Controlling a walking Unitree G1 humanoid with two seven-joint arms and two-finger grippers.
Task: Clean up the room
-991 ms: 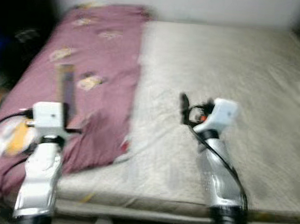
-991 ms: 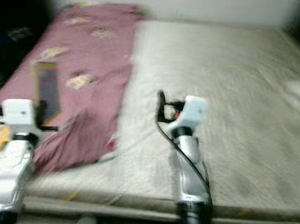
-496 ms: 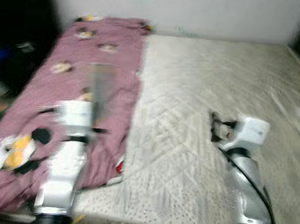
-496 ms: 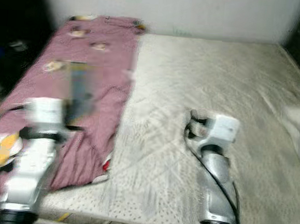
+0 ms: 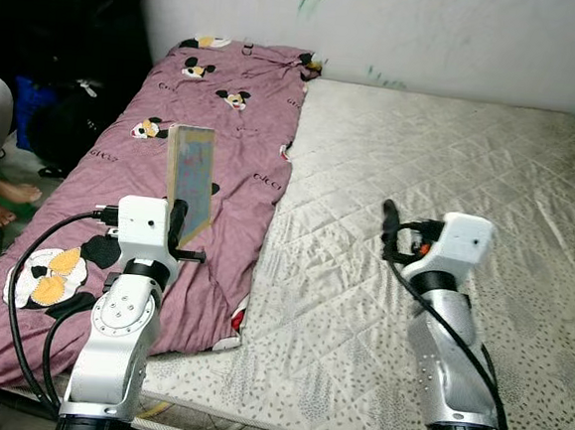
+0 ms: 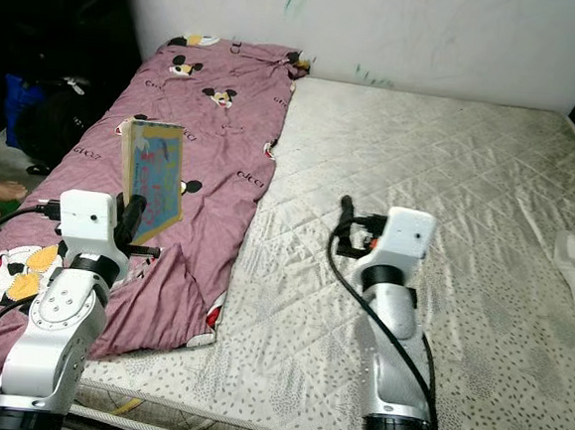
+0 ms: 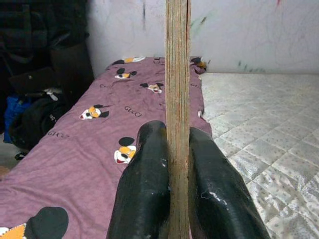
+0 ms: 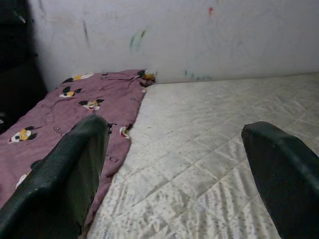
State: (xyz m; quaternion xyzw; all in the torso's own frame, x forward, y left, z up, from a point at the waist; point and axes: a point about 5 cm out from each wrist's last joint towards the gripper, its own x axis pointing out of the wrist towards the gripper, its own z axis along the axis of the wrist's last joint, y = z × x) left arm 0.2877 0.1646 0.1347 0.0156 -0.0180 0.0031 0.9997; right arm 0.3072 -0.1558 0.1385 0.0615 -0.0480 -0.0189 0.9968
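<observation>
Two silver jointed arms, white box-shaped wrist housings, looping black cables, long glossy black tool fingers

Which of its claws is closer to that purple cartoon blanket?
The left. The left gripper, clamped on a thin board, is over the purple blanket. The right gripper, open, is over the bare mattress, off to the blanket's side.

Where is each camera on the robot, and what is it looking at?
Left and right eye views: on the head, looking down at the grey quilted mattress and purple cartoon-print blanket; both silver arms show.
Left wrist view: along the left gripper, shut on a thin flat book.
Right wrist view: along the open right gripper.
All share mattress and blanket.
</observation>
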